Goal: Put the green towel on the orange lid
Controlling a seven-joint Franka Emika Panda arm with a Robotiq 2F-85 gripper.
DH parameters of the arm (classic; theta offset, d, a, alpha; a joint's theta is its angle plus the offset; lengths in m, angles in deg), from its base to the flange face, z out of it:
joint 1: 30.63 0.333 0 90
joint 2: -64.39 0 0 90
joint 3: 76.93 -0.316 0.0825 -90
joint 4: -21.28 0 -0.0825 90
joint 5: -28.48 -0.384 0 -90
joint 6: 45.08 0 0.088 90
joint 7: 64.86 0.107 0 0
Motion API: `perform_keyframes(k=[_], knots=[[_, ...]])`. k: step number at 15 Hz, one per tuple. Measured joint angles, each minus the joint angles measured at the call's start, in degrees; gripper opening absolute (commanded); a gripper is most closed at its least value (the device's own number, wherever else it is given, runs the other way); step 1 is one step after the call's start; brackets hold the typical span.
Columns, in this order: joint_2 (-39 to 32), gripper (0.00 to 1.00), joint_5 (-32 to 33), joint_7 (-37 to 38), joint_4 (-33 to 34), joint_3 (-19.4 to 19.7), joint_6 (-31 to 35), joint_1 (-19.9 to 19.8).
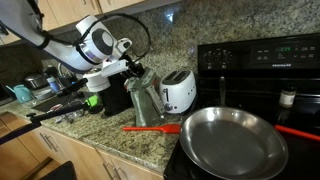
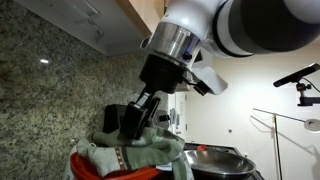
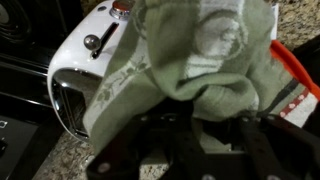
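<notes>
White toaster point(image 3: 85, 70) close at left, green towel point(image 3: 200, 55) bunched mid-frame with end effector point(image 3: 195, 135) pinched shut on its fold, orange lid point(image 3: 297, 80) peeking out right: letting go here risks cloth sliding off-centre onto the surface point(image 1: 105, 135).

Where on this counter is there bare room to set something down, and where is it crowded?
Bare granite runs along the front of the counter, bordered by the lid and the pan. It is crowded with clutter at the far end, and around the towel and toaster by the wall.
</notes>
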Motion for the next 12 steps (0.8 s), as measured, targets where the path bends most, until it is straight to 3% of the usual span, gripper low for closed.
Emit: perform_keyframes(k=[4,5,6,12], knots=[[0.8,0.03,1.99,2.9,1.39,1.87,-0.08,0.67],[0.95,0.36,2.27,3.13,1.56,2.27,-0.1,0.7],[1.04,0.37,2.32,3.18,1.68,2.58,-0.19,0.69],[1.3,0.82,6.32,6.13,1.83,4.23,-0.72,1.32]])
